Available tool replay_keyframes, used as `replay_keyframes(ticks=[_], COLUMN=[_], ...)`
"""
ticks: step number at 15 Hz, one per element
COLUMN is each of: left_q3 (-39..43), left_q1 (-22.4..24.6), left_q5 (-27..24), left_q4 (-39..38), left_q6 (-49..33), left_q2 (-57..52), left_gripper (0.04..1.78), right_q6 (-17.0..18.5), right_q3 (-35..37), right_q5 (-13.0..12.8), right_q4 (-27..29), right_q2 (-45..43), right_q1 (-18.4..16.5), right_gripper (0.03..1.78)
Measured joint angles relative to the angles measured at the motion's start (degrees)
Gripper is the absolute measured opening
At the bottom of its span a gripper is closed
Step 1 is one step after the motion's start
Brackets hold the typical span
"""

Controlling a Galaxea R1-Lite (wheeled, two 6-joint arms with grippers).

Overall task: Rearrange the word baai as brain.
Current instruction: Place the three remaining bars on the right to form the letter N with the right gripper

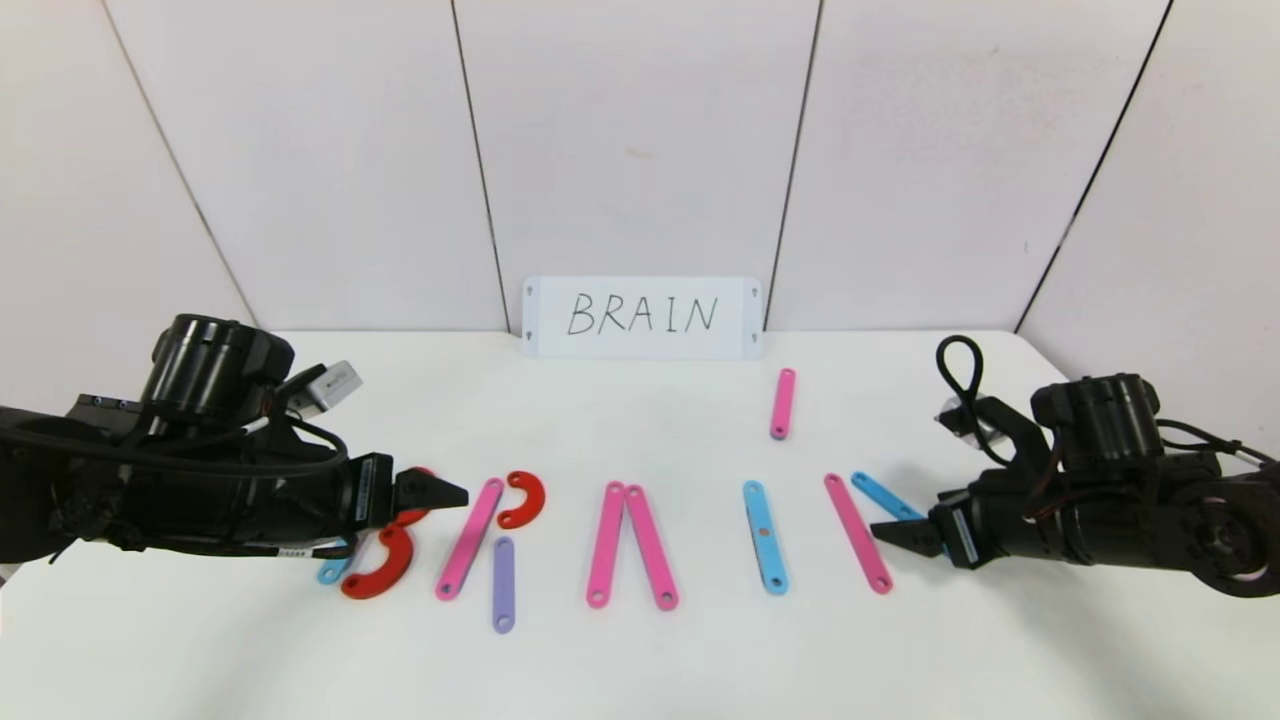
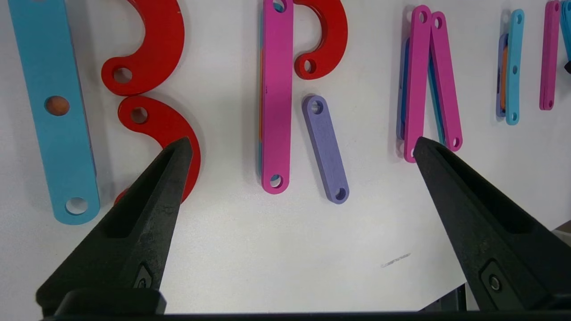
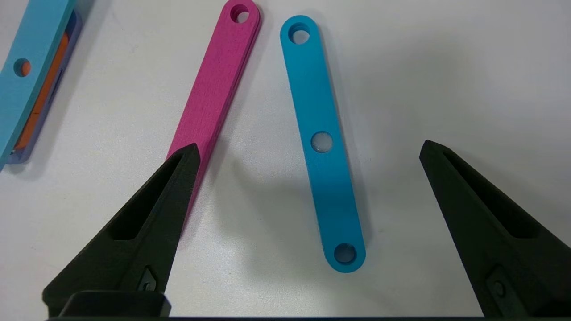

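The right pincer (image 3: 308, 149) hangs low over the tabletop (image 1: 640, 660) with its jaws spread wide and nothing in them. Between the tips lies a blue bar (image 3: 322, 142), flat and free; just beside it slants a pink bar (image 3: 214, 93), one black tip hiding its near end. Further along stand another blue bar (image 1: 765, 538), two pink bars (image 1: 630, 545) meeting in a peak, then a pink bar (image 1: 469, 539) with a red arc (image 1: 524, 499) and purple bar (image 1: 503, 584). The left pincer (image 2: 303, 145), also spread and empty, hovers by two red arcs (image 2: 154, 84). A card reading BRAIN (image 1: 642, 317) leans against the wall.
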Motion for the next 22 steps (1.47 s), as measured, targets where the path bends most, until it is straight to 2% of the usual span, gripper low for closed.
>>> replay_keyframes(ticks=[4,10,17,22], left_q3=[0.00,0.15,0.20,0.20], left_q1=[-0.11,-0.26,-0.28,-0.28], left_q5=[0.01,0.01,0.04,0.04], left_q4=[0.00,-0.13,-0.09,-0.15], left_q6=[0.02,0.00,0.02,0.02], left_q2=[0.06,0.00,-0.24,-0.27], left_gripper=[1.74,1.74,1.74,1.74], right_q6=[4.85,8.92,11.13,11.04], right_q3=[-0.48,0.17,0.13,-0.61], right_q5=[-0.02,-0.02,-0.33,-0.85], right_q4=[0.04,0.20,0.17,0.09], right_q2=[-0.07,-0.22,-0.94,-0.90], right_q1=[0.85,3.41,5.75,5.95], right_gripper=[1.73,1.73,1.73,1.73])
